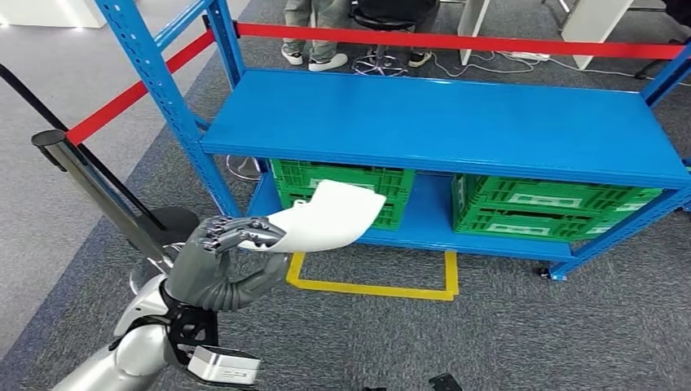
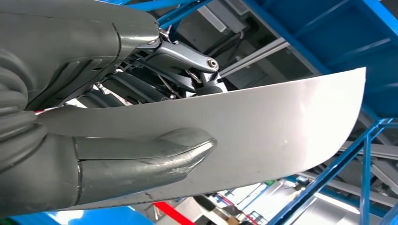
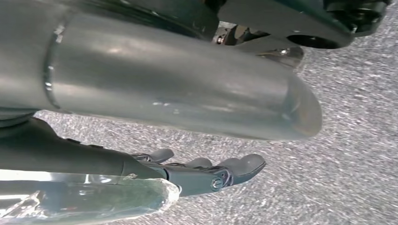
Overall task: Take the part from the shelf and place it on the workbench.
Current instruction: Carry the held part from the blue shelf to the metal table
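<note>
The part (image 1: 330,216) is a white, curved sheet-like piece. My left hand (image 1: 224,261) grips it by one end in front of the blue shelf (image 1: 440,122), at about the height of the lower level. In the left wrist view the thumb (image 2: 141,159) presses on the near face of the part (image 2: 272,122) and the darker fingers close behind it. My right hand (image 3: 155,93) hangs over grey carpet, fingers (image 3: 220,171) stretched out and apart, holding nothing.
Two stacks of green crates (image 1: 342,183) (image 1: 546,208) sit on the shelf's lower level; its top board is bare. A yellow outline (image 1: 375,287) marks the carpet in front. A black post (image 1: 90,179) with red tape stands left. A person's feet (image 1: 326,59) are behind the shelf.
</note>
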You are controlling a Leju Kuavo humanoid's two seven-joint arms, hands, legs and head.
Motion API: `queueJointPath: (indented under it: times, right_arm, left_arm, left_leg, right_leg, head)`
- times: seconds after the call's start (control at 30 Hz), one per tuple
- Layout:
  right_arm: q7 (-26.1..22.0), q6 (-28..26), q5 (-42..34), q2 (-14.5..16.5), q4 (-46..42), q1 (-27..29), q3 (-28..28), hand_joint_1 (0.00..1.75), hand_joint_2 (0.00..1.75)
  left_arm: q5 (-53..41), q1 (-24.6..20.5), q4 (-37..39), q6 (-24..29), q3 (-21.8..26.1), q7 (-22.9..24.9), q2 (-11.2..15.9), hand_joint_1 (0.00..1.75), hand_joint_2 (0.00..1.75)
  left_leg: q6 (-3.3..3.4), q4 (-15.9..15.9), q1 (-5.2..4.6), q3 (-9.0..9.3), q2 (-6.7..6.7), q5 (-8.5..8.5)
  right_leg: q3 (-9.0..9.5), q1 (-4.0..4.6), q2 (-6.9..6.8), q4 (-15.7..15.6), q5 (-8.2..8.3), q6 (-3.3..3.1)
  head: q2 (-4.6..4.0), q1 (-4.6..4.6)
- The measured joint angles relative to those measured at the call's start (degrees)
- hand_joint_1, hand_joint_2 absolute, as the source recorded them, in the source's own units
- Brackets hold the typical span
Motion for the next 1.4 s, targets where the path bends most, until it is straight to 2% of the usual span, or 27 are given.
queueJointPath:
  times: [0.03,0.1,0.13,0.17,0.23,0.3,0.33,0.4,0.43,0.47,0.5,0.53,0.63,0.67,0.77,0.83,0.93,0.97,1.0,1.03,1.1,1.13,1.17,1.27,1.3,1.33,1.4]
  right_arm:
    - [0.0,0.0,0.0,0.0,0.0,0.0,0.0,0.00,0.00]
    - [0.0,0.0,0.0,0.0,0.0,-0.1,0.0,0.00,0.00]
    - [0.0,0.0,0.0,0.0,0.0,-0.3,0.0,0.00,0.00]
    - [0.0,0.0,0.0,0.0,0.0,-0.3,0.0,0.00,0.00]
    - [-0.1,0.0,0.0,0.0,-0.1,-0.2,0.0,0.00,0.00]
    - [-0.1,0.0,0.0,0.0,-0.1,0.0,0.0,0.00,0.00]
    - [-0.1,0.0,0.0,0.0,-0.1,0.0,0.0,0.00,0.00]
    - [-0.1,0.0,0.0,0.0,-0.1,-0.1,0.0,0.00,0.00]
    - [-0.1,0.0,0.0,0.0,-0.1,-0.1,-0.1,0.00,0.00]
    - [-0.1,0.0,0.0,0.0,-0.1,-0.1,-0.1,0.00,0.00]
    - [-0.1,0.0,0.0,0.0,-0.1,0.0,-0.1,0.00,0.00]
    - [-0.1,0.0,0.0,0.0,-0.1,0.0,-0.1,0.00,0.00]
    - [-0.1,0.0,0.0,0.1,-0.1,-0.1,-0.1,0.00,0.00]
    - [-0.1,0.0,0.0,0.1,-0.1,-0.1,-0.1,0.00,0.00]
    - [-0.1,0.0,0.0,0.2,-0.1,-0.1,-0.2,0.00,0.00]
    - [-0.1,0.0,0.0,0.2,-0.1,-0.1,-0.2,0.00,0.00]
    - [-0.1,0.0,0.0,0.2,-0.1,-0.1,-0.2,0.00,0.00]
    - [-0.1,0.0,0.0,0.2,-0.1,0.0,-0.2,0.00,0.00]
    - [-0.1,0.0,0.0,0.2,-0.1,0.0,-0.2,0.00,0.00]
    - [-0.1,0.0,0.0,0.2,-0.1,0.0,-0.2,0.00,0.00]
    - [-0.1,0.0,0.0,0.2,-0.1,-0.1,-0.2,0.00,0.00]
    - [-0.1,0.0,0.0,0.2,-0.1,-0.2,-0.2,0.00,0.00]
    - [-0.1,0.0,0.0,0.2,-0.1,-0.3,-0.2,0.00,0.00]
    - [-0.1,0.0,0.0,0.2,-0.1,-0.1,-0.3,0.00,0.00]
    - [-0.1,0.0,0.0,0.2,-0.1,0.0,-0.3,0.00,0.00]
    - [-0.1,0.0,0.0,0.2,-0.1,0.0,-0.3,0.00,0.00]
    - [-0.1,0.0,0.0,0.2,-0.1,-0.1,-0.3,0.00,0.00]
  left_arm:
    - [0.0,0.0,0.0,0.0,0.0,0.0,0.0,1.75,1.75]
    - [0.0,0.0,0.0,0.0,0.0,0.0,0.0,1.75,1.75]
    - [0.0,0.0,0.0,0.0,0.0,0.0,0.0,1.75,1.75]
    - [0.0,0.0,0.0,0.0,0.0,0.0,0.0,1.75,1.75]
    - [0.0,0.0,0.0,0.0,0.0,0.0,0.0,1.75,1.75]
    - [0.0,0.0,0.0,0.0,0.0,0.0,0.0,1.75,1.75]
    - [0.0,0.0,0.0,0.0,0.0,0.0,0.0,1.75,1.75]
    - [0.0,0.0,0.0,0.0,0.0,0.0,0.1,1.75,1.75]
    - [0.0,0.0,0.0,0.0,0.0,0.0,0.1,1.75,1.75]
    - [0.0,0.1,0.0,0.0,0.0,0.0,0.1,1.75,1.75]
    - [0.0,0.1,0.0,0.0,0.0,0.0,0.1,1.75,1.75]
    - [0.0,0.1,0.0,0.0,0.0,0.0,0.1,1.75,1.75]
    - [0.0,0.0,0.0,0.0,0.0,0.0,0.1,1.75,1.75]
    - [0.0,-0.1,0.0,0.0,0.0,0.0,0.1,1.75,1.75]
    - [0.0,-0.2,0.0,0.0,0.0,0.0,0.1,1.75,1.75]
    - [0.0,-0.2,-0.1,0.0,0.0,0.0,0.0,1.75,1.75]
    - [0.0,-0.1,-0.1,0.0,0.0,0.0,0.0,1.75,1.75]
    - [0.0,-0.1,-0.1,0.0,0.0,0.0,0.0,1.75,1.75]
    - [0.0,0.0,-0.1,0.0,0.0,0.0,0.0,1.75,1.75]
    - [0.0,0.0,-0.1,0.0,0.0,0.0,0.0,1.75,1.75]
    - [0.0,0.1,-0.1,0.0,0.0,0.0,0.0,1.75,1.75]
    - [0.0,0.0,-0.1,0.0,0.0,0.0,0.0,1.75,1.75]
    - [0.0,0.0,-0.1,0.0,0.0,0.0,0.0,1.75,1.75]
    - [0.0,0.0,-0.1,0.0,0.0,0.0,0.0,1.75,1.75]
    - [0.0,0.0,-0.1,0.0,0.0,0.0,0.0,1.75,1.75]
    - [0.0,0.0,-0.1,0.0,0.0,0.0,0.0,1.75,1.75]
    - [0.0,0.0,-0.1,0.0,0.0,0.0,0.0,1.75,1.75]
  left_leg:
    - [-0.11,0.0,0.00,-0.25,-0.01,0.20]
    - [-0.44,0.3,-0.13,-0.63,-0.03,0.48]
    - [-0.69,0.5,-0.25,-0.89,-0.03,0.65]
    - [-0.93,0.7,-0.36,-1.19,-0.03,0.82]
    - [-1.49,0.9,-0.39,-1.74,-0.03,1.26]
    - [-2.07,2.0,-0.26,-2.40,-0.08,0.13]
    - [-2.35,3.9,-0.19,-3.16,-0.10,-1.53]
    - [-2.78,10.8,-0.01,-5.62,-0.11,-6.10]
    - [-2.85,14.2,0.05,-6.75,-0.11,-7.81]
    - [-2.81,16.3,0.08,-7.24,-0.11,-8.54]
    - [-2.65,16.4,0.06,-6.79,-0.11,-8.18]
    - [-2.35,14.3,-0.02,-5.26,-0.12,-6.85]
    - [-0.82,3.7,-0.65,1.14,-0.12,-2.55]
    - [-0.43,1.8,-0.83,2.11,-0.11,-2.15]
    - [0.00,0.3,-0.72,1.99,-0.09,-1.84]
    - [0.32,-0.3,-0.31,1.67,-0.02,-1.12]
    - [0.58,-0.3,-0.19,0.74,0.07,-0.36]
    - [0.53,-0.3,-0.19,0.42,0.08,-0.14]
    - [0.45,-0.3,-0.16,0.14,0.09,0.07]
    - [0.32,-0.2,-0.11,-0.06,0.08,0.23]
    - [-0.07,0.1,-0.13,-0.35,0.06,0.38]
    - [-0.32,0.4,-0.21,-0.58,0.05,0.40]
    - [-0.62,0.7,-0.32,-0.85,0.04,0.48]
    - [-1.55,1.1,-0.26,-1.59,0.01,0.79]
    - [-1.86,1.6,-0.16,-1.85,-0.01,0.28]
    - [-2.15,3.0,-0.06,-2.41,-0.03,-0.90]
    - [-2.65,9.1,0.12,-4.80,-0.05,-4.93]
  right_leg:
    - [2.03,0.00,0.00,-2.8,1.34,-0.09]
    - [7.25,0.02,0.02,-10.9,3.83,-0.38]
    - [9.02,0.05,0.06,-13.8,4.43,-0.68]
    - [9.83,0.10,0.11,-15.3,4.55,-0.98]
    - [9.61,0.16,0.16,-15.6,4.77,-1.76]
    - [9.18,0.08,0.04,-15.7,5.33,-2.62]
    - [8.94,0.05,-0.02,-15.8,5.63,-3.06]
    - [8.30,0.21,-0.09,-15.7,6.11,-3.61]
    - [7.95,0.35,-0.10,-15.7,6.35,-3.74]
    - [7.59,0.50,-0.11,-15.7,6.59,-3.81]
    - [7.29,0.65,-0.11,-15.7,6.83,-3.83]
    - [7.06,0.80,-0.09,-15.7,7.03,-3.83]
    - [6.64,1.09,-0.04,-15.5,7.53,-3.55]
    - [6.38,1.13,-0.08,-15.4,7.72,-3.33]
    - [5.41,1.21,-0.26,-15.1,8.18,-2.43]
    - [4.12,1.16,-0.13,-12.9,6.26,-1.75]
    - [0.03,0.53,0.02,-2.3,0.22,-0.74]
    - [-0.76,0.31,0.01,0.3,-0.75,-0.48]
    - [-0.56,0.08,0.01,0.9,-0.68,-0.24]
    - [0.87,-0.16,-0.01,-1.0,0.40,-0.04]
    - [5.82,-0.56,-0.02,-8.9,3.34,0.30]
    - [7.92,-0.65,0.05,-12.4,4.21,0.20]
    - [9.10,-0.67,0.14,-14.5,4.57,-0.03]
    - [9.12,-0.48,0.28,-15.2,4.92,-1.33]
    - [8.98,-0.48,0.24,-15.2,5.14,-1.74]
    - [8.84,-0.52,0.20,-15.3,5.37,-2.15]
    - [8.43,-0.49,0.12,-15.3,5.73,-2.78]
  head:
    - [0.00,-0.01]
    - [0.00,0.01]
    - [0.00,-0.05]
    - [0.00,-0.09]
    - [0.00,-0.18]
    - [0.00,-0.28]
    - [0.00,-0.38]
    - [0.00,-0.60]
    - [0.00,-0.61]
    - [0.00,-0.61]
    - [0.00,-0.60]
    - [0.00,-0.60]
    - [0.00,-0.58]
    - [0.00,-0.58]
    - [0.00,-0.61]
    - [0.00,-0.42]
    - [0.00,-0.18]
    - [0.00,-0.19]
    - [0.00,-0.17]
    - [0.00,-0.17]
    - [0.00,-0.14]
    - [0.00,-0.14]
    - [0.00,-0.17]
    - [0.00,-0.24]
    - [0.00,-0.29]
    - [0.00,-0.37]
    - [0.00,-0.57]
